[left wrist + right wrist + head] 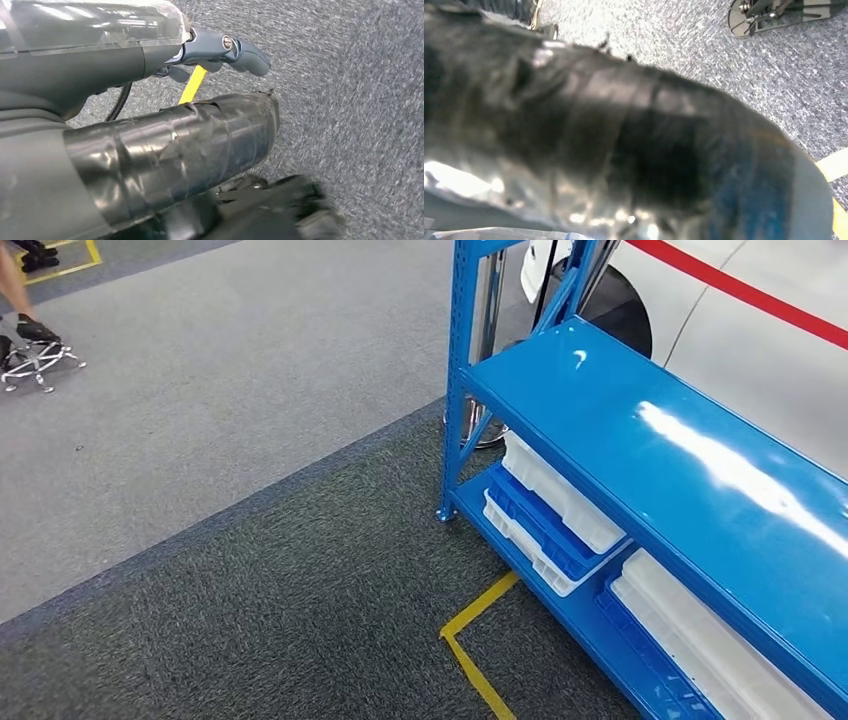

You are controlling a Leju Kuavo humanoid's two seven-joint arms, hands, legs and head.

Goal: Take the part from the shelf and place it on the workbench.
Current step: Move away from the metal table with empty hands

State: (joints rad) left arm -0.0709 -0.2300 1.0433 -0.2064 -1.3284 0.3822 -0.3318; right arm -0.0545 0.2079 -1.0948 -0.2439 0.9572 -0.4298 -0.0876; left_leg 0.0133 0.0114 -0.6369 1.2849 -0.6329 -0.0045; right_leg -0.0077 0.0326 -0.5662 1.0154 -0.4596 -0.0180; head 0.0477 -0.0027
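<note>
Two hands hanging low, shelf just ahead

Two wrist views look down at grey carpet, so both arms appear to hang at the robot's sides. In the left wrist view the left hand (pixel 220 52) shows a grey thumb and a finger stretched out with nothing between them, so it reads as open and empty. The big dark tape-wrapped shape beside it seems to be part of the robot, not a part being carried. The right hand (pixel 634 150) is a dark blur close to the lens, and whether it is open or closed cannot be told.

From the head view the blue shelf (pixel 640 420) stands to the right, its glossy upper deck bare where it shows. On the lower deck lie white trays (pixel 560 490) stacked with blue trays (pixel 540 525), and more of them sit further right. The part itself cannot be made out; it may lie in one of these trays or further along. Yellow floor tape (pixel 475 615) marks the carpet in front of the shelf.

The step in hand looks like the approach. To do it well, square up to the shelf at the tape, bring the part into the head view before lifting an arm, and keep the arms clear of the blue upright (pixel 458 380)
</note>
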